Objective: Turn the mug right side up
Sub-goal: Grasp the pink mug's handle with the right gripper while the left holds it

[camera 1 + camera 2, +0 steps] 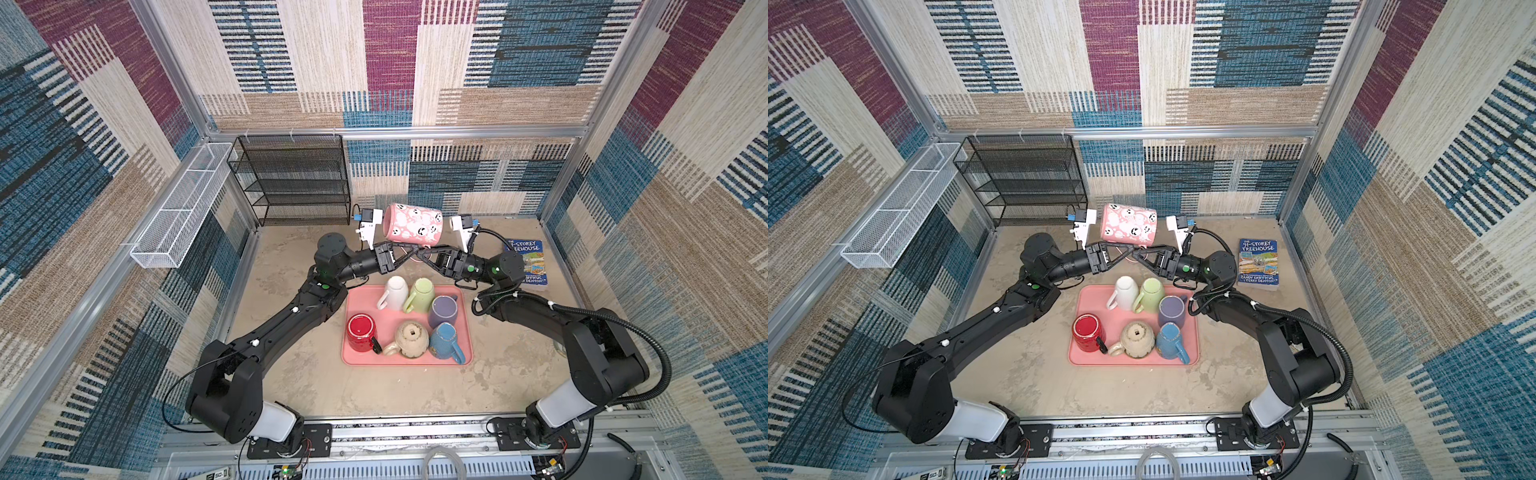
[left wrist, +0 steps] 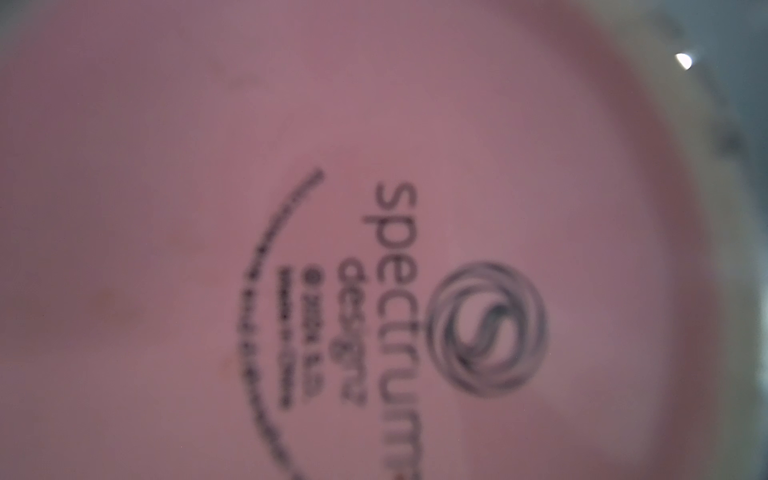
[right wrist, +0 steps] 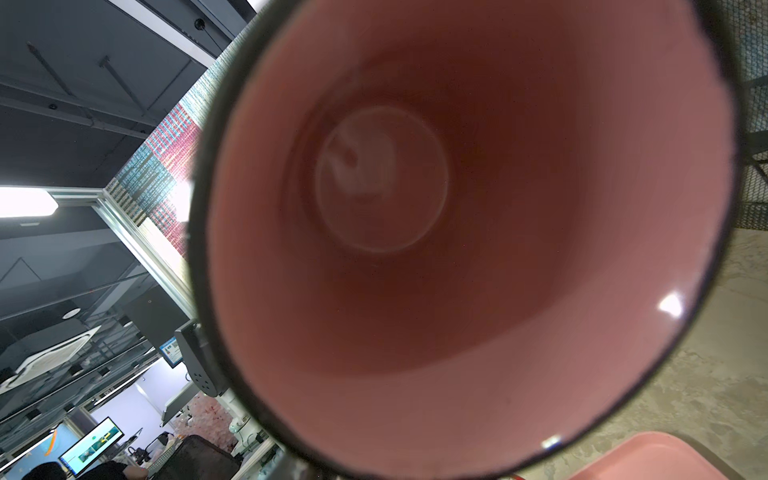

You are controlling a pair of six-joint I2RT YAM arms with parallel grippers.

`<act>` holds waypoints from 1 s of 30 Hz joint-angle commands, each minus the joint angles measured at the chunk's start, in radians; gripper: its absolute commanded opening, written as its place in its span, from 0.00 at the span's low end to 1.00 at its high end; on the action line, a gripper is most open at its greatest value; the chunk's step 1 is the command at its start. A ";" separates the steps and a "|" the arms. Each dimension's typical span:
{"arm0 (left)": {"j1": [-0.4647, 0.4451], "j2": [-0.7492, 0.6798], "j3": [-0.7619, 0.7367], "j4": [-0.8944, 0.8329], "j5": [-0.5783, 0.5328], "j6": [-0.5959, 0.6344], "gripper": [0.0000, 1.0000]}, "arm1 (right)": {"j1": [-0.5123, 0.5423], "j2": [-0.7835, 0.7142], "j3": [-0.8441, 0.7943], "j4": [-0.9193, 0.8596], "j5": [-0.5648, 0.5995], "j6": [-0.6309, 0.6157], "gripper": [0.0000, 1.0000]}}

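We see the mug [image 1: 413, 224] held in the air on its side, slightly tilted, above the back of the desk [image 1: 299, 374] and just beyond the tray. It is pink, covered in white skull-like faces with black eyes. In both top views its flat underside faces left and its mouth faces right.

In the left wrist view the mug [image 2: 166, 187] fills the frame with its pink underside. There we read "spectrum designz" in black beside a swirl logo with an S in it. The smaller lines and the curved line of print are too blurred to read. In the right wrist view we look straight into the mug [image 3: 498, 332]: a plain pink inside and a dark rim.

Below the mug the left tool [image 1: 424, 248] and the right tool [image 1: 411, 250] cross tips, where a bit of pink handle shows. The left tool looks clamped there, carrying the mug. We cannot tell whether the right tool grips or not.

Nearer us lies the pink tray [image 1: 415, 360] with six mugs that appear upside down: white [image 1: 395, 291], green [image 1: 422, 295], purple [image 1: 444, 309], red [image 1: 360, 330], beige [image 1: 411, 338] and blue [image 1: 446, 340].

To the right on the desk lies a book [image 1: 1258, 262], titled "91-STOREY TREEHOUSE", by "ANDY GRIFFITHS & TERRY DENTON".

At the back left stand a black mesh rack [image 1: 299, 178] and a white wire basket [image 1: 178, 208].
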 commanded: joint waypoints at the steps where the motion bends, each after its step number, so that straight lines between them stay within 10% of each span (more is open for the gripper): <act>1: -0.002 0.005 -0.014 0.107 0.057 0.003 0.00 | 0.002 0.006 0.016 0.086 0.046 0.031 0.29; 12: 0.001 0.027 -0.064 0.171 0.053 -0.018 0.00 | 0.001 0.011 0.004 0.077 0.059 0.012 0.01; 19: 0.004 0.030 -0.104 0.204 0.052 -0.010 0.00 | 0.000 -0.006 -0.010 0.050 0.068 -0.023 0.00; 30: 0.003 0.012 -0.178 0.239 0.055 0.021 0.31 | 0.001 -0.055 -0.073 0.018 0.074 -0.064 0.00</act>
